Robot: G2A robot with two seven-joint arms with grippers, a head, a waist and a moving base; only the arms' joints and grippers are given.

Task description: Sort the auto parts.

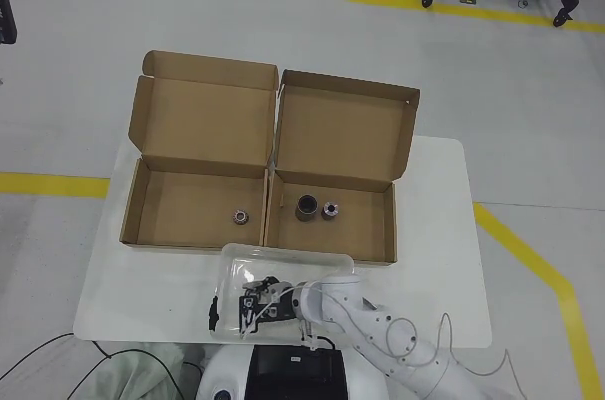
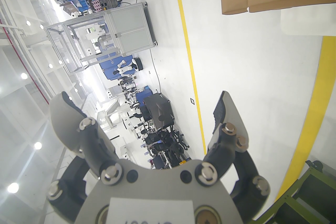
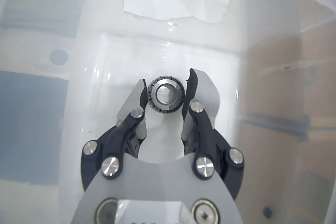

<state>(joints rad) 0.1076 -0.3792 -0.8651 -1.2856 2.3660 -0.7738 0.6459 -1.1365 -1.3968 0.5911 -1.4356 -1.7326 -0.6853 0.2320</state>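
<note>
Bearing (image 3: 164, 94) is a tapered roller type, sitting in the clear plastic bin (image 1: 287, 251) at the near edge of the white table (image 1: 437, 200). The right gripper (image 3: 166, 89) is down inside the bin, with its black pads closing in on the bearing from both sides, but not yet clamped on it. Can't tell if the bearing is resting on the bin floor or lifted off it. From the top view, the right gripper (image 1: 262, 300) is over the left part of the bin.

The left gripper (image 2: 143, 101) is pointed off toward the room, with its fingers spread wide and nothing between them.

Behind the bin there are two open cardboard boxes side by side and touching, lids flipped back. The left box (image 1: 147, 205) has one small bearing-like part (image 1: 239, 214) lying on its floor. The right box (image 1: 382, 215) has a dark metal ring (image 1: 307, 208) with a smaller part (image 1: 329, 211) just beside it, both toward the side nearest the other box.
</note>
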